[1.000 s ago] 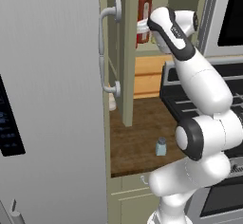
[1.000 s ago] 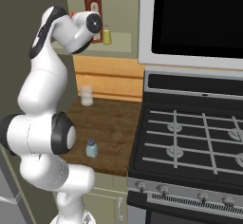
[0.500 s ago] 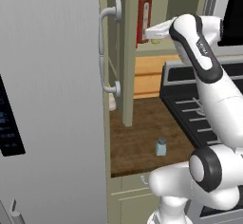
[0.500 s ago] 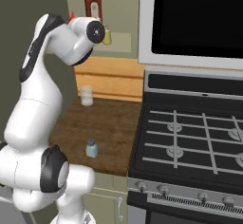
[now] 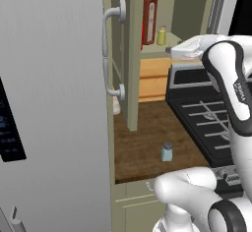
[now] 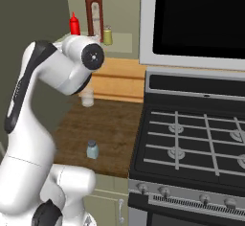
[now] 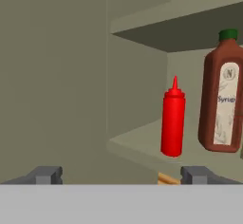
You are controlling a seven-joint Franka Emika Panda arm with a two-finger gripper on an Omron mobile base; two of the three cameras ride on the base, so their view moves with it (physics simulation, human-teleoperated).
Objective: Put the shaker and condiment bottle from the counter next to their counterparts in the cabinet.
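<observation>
The red condiment bottle (image 7: pixel 172 121) stands upright on the cabinet shelf (image 7: pixel 135 144), just left of the tall dark red bottle (image 7: pixel 222 95). My gripper (image 7: pixel 122 175) is open and empty, a short way back from the shelf, with the condiment bottle ahead and to the right of centre. From the right base view the condiment bottle (image 6: pixel 74 24), the tall bottle (image 6: pixel 94 13) and the yellow shaker (image 6: pixel 108 35) line up on the shelf above my hand. The pale blue-grey shaker (image 5: pixel 167 152) (image 6: pixel 92 149) stands alone on the dark wood counter (image 5: pixel 142 142), near its front edge.
The big grey fridge (image 5: pixel 49 103) fills the left, and the open cabinet door (image 5: pixel 131 78) hangs edge-on beside it. A clear glass (image 6: pixel 87 97) stands at the back of the counter. A black stove (image 6: pixel 191 134) lies to the right, under a microwave (image 6: pixel 201 19).
My hand has drawn back and to the right, away from the cabinet shelf. The condiment bottle, earlier hidden by the hand, now stands free on the shelf.
</observation>
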